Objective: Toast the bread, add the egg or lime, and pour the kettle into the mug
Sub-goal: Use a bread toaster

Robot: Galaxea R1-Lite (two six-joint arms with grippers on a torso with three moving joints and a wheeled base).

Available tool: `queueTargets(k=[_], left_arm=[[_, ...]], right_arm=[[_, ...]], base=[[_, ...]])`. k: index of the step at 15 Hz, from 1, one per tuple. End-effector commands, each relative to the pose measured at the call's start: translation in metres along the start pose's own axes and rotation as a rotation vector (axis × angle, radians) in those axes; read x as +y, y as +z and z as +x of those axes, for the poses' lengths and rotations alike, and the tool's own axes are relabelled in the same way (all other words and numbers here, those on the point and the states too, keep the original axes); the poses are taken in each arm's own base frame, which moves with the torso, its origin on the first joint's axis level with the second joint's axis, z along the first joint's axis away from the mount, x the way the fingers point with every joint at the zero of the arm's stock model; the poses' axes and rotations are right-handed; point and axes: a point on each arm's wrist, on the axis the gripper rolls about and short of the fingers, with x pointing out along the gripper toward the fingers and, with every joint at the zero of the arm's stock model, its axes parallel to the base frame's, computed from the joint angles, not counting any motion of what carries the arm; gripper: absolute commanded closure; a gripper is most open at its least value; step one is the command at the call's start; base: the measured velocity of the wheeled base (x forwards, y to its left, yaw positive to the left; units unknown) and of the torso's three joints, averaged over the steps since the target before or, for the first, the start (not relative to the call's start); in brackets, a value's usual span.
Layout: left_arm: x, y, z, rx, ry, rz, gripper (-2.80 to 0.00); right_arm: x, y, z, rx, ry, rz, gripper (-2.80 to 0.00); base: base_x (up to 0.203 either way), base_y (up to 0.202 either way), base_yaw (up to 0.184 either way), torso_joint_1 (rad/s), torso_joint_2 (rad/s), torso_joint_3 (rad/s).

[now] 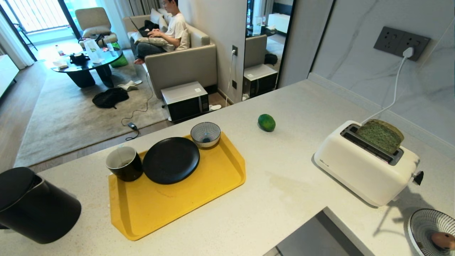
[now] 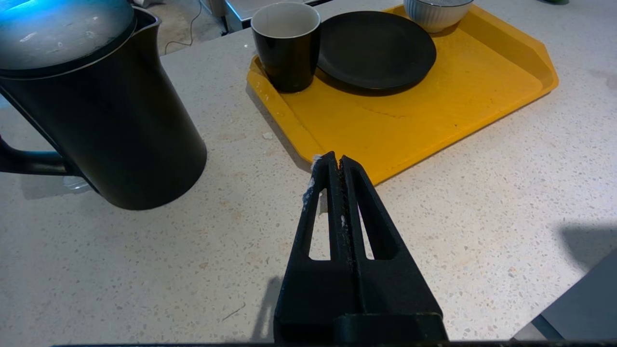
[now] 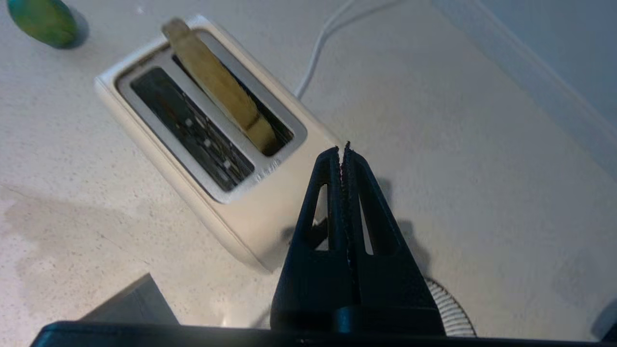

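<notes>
Cut off at the frame edge: pinkish-tan egg [image 1: 442, 240] in a striped bowl [image 1: 423, 224]. Just ahead of the empty, closed right gripper [image 3: 343, 150]: thick pale green bread slice [image 3: 219, 86], olive-crusted, upright in white toaster [image 3: 202, 144]. Closed and empty left gripper [image 2: 336, 161], near yellow tray [image 2: 434, 111].

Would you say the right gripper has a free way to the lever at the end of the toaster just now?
Probably yes. The right gripper, jaws shut and empty, hangs above the toaster's end where the black lever sticks out. Only bare counter surrounds that end; the bread stands in the far slot, out of the way.
</notes>
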Motion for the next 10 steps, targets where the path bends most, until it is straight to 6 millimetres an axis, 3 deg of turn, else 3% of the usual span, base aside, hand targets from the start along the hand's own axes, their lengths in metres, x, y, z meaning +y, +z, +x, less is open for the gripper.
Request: queueTargets(k=[1, 6, 10], left_arm=[[0.000, 0.000, 0.000, 0.001, 0.000, 0.000, 0.00], [0.000, 0.000, 0.000, 0.001, 0.000, 0.000, 0.00], [0.000, 0.000, 0.000, 0.001, 0.000, 0.000, 0.00]], right_arm=[[-0.004, -0.014, 0.006, 0.056, -0.009, 0.022, 0.00], [-0.019, -0.048, -0.002, 0.113, 0.148, -0.053, 0.00], [-0.021, -0.069, 0.005, 0.171, 0.206, -0.141, 0.00]], base=[[0.000, 0.000, 0.000, 0.000, 0.00, 0.000], [0.000, 0.000, 0.000, 0.000, 0.00, 0.000], [0.000, 0.000, 0.000, 0.000, 0.00, 0.000]])
